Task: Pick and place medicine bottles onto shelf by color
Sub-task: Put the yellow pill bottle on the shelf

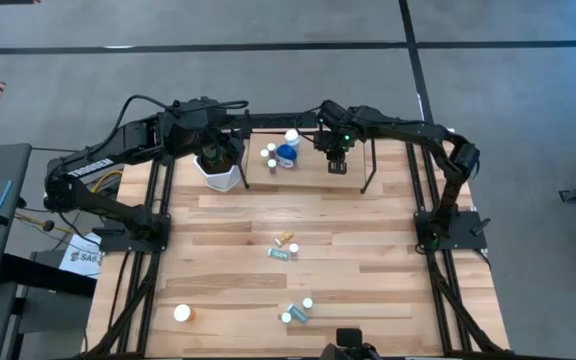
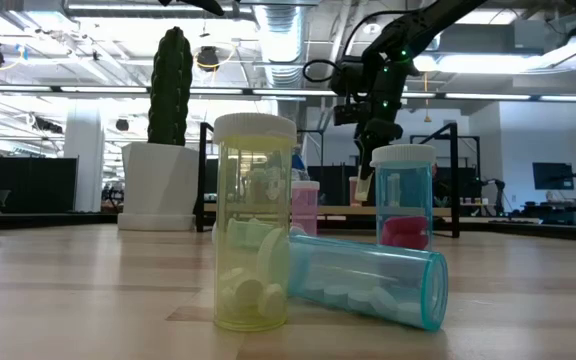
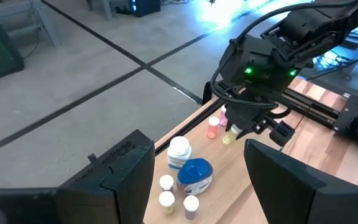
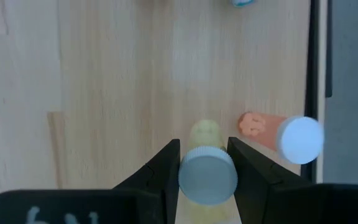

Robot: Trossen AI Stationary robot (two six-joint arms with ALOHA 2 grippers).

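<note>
Right gripper (image 4: 205,163) over the shelf (image 4: 104,74), fingers pinching a yellow bottle (image 4: 207,177) by its cap, long axis upright. Pink bottle (image 4: 278,134) just beside. Left gripper (image 3: 197,186) near the cactus pot (image 1: 219,168), fingers spread, empty.

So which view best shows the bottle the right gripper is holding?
The right wrist view: the yellow bottle sits white-capped between the right gripper fingers. Left wrist shows it small under the gripper; in the high view it is hidden, in the low view partly visible.
</note>
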